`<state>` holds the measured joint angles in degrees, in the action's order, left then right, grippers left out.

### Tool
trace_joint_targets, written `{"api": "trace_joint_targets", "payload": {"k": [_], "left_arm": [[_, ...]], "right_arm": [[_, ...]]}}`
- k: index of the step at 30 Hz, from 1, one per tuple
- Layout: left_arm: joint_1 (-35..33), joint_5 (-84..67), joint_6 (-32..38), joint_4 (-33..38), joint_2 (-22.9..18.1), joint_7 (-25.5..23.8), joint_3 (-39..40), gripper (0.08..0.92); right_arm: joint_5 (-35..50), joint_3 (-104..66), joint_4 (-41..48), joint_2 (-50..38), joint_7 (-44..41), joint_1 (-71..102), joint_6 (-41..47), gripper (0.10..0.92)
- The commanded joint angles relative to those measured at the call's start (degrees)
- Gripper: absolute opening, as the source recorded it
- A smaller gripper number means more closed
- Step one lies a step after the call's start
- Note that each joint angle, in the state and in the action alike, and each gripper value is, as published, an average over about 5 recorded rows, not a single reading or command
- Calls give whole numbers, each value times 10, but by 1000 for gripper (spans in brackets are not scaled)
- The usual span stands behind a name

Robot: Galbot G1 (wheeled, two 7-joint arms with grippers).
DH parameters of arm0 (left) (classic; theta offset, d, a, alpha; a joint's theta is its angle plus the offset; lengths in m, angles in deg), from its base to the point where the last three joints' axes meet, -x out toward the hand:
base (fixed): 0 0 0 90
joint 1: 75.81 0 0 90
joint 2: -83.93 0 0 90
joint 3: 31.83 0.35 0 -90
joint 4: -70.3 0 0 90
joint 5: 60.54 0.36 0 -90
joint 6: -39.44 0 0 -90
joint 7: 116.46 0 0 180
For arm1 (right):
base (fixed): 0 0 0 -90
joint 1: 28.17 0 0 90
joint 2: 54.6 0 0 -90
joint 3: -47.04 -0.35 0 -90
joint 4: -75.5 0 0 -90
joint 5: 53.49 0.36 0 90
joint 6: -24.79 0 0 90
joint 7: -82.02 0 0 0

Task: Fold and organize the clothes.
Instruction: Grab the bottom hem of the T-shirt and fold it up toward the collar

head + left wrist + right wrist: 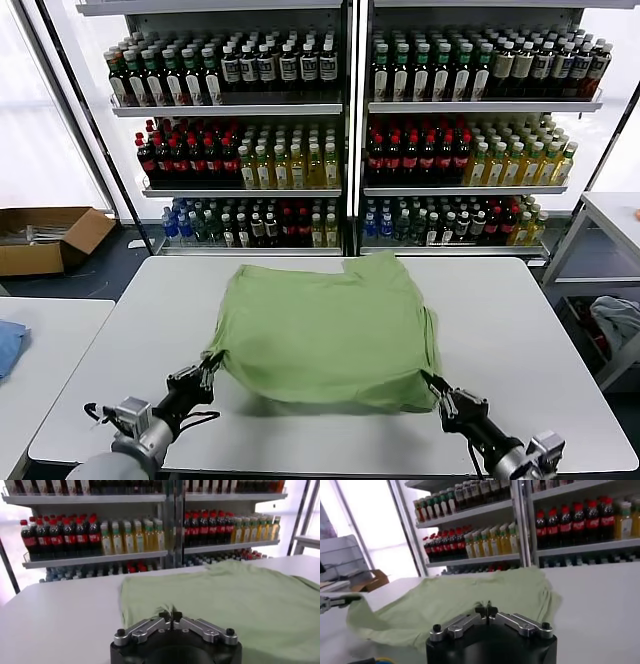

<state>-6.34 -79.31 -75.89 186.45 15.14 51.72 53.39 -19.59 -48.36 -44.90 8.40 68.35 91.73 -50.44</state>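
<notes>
Mid-fold, the left tool [209,368] and right tool [436,389] each pinch a near corner of the light green shirt [325,325] lying mid-surface [520,330], lifted slightly; next both should carry that near hem evenly toward the far edge.

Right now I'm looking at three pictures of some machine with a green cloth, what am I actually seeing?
This is a two-armed robot at a white table. One picture is from its head, looking down; the other two are from cameras on its wrists. A light green shirt lies on the table. The left gripper is shut on the shirt's near left corner, and the right gripper is shut on the near right corner, both lifted slightly. Behind stand shelves of bottled drinks.
</notes>
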Motion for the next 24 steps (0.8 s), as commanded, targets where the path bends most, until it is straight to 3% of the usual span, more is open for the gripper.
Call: {"api": "trace_joint_targets", "payload": {"k": [1,10,17,24], "left_arm": [[114,-27,-17,-80,8,4,17,85],[191,-18,-25,-182,-6,12,57,98],[199,-4,-31,-202,-16,25,58,281],[153,-7,-29,-162,-3,29,27,480]], "right_arm": [[17,41,93,-7,22,-153,12,106],[-14,88,165,-6,22,-215,30,123],[-48,76,151,-9,18,-199,41,292],[-63,30,116,-5,49,-149,30,491]]}}
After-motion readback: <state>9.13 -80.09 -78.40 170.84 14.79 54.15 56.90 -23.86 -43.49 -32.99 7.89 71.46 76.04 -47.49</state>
